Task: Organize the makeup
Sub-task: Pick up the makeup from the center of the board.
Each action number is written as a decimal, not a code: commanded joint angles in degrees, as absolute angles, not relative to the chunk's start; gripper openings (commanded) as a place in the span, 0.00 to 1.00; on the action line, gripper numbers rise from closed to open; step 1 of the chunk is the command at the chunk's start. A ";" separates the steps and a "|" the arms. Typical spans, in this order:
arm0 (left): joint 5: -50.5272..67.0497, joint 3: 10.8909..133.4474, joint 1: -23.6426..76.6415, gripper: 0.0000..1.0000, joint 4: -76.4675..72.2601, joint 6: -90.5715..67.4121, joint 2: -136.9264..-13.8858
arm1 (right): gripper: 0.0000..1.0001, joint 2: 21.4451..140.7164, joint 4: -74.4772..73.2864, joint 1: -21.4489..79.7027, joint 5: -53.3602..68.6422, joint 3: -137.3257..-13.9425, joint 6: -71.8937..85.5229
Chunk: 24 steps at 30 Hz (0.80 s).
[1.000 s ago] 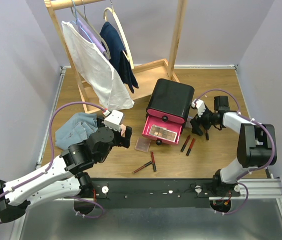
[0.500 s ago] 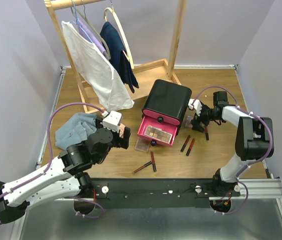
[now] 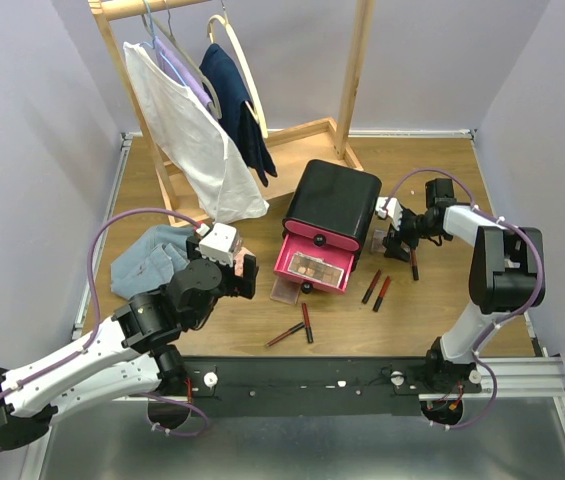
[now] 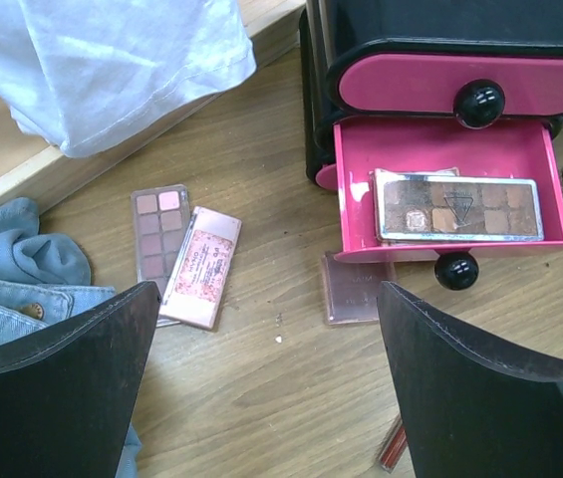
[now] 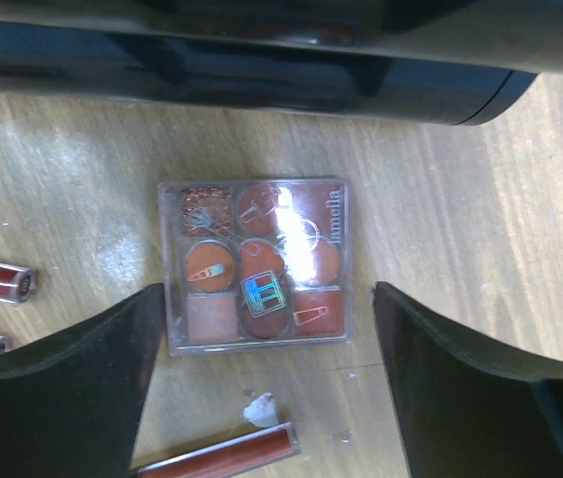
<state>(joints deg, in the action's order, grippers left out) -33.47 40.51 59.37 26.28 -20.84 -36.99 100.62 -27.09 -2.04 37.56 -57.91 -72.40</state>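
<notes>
A square case of orange-brown pans (image 5: 256,264) lies on the wood just right of the black box (image 3: 332,205). My right gripper (image 5: 266,299) hangs open over the case, a finger on either side of its near half. The box's pink drawer (image 4: 356,179) is pulled out with a long palette (image 4: 457,206) inside. Two flat palettes (image 4: 183,254) lie side by side left of the drawer, and a clear pinkish case (image 4: 356,294) sits under its front. Dark red lip tubes (image 3: 305,322) (image 3: 377,290) lie scattered. My left gripper (image 4: 266,329) is open above bare wood.
A light blue denim cloth (image 3: 152,255) is bunched at the left, beside my left arm. A wooden clothes rack (image 3: 357,70) with a white shirt (image 3: 187,130) and a dark garment stands at the back. More lip tubes (image 5: 216,453) lie near my right fingers.
My right gripper has shifted back and toward the black box, now over the square case. The box and its open drawer have shifted slightly left. My left gripper has edged a little.
</notes>
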 commanded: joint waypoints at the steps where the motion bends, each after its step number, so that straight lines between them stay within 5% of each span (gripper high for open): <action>1: -35.25 40.08 59.50 0.99 26.10 -22.06 -36.91 | 0.86 105.12 -32.60 -0.62 31.82 -58.18 -73.13; 17: -35.51 39.20 59.50 0.99 26.63 -23.82 -34.89 | 0.39 96.08 -33.92 -0.79 30.85 -52.30 -68.65; 24: -34.98 38.58 59.50 0.99 25.66 -23.99 -34.63 | 0.35 87.12 -34.63 -0.79 34.01 -48.78 -64.69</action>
<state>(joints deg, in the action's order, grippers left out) -33.85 39.13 59.37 26.28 -22.76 -35.14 92.82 -31.18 -1.08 33.69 -51.53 -68.25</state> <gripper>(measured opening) 0.987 0.756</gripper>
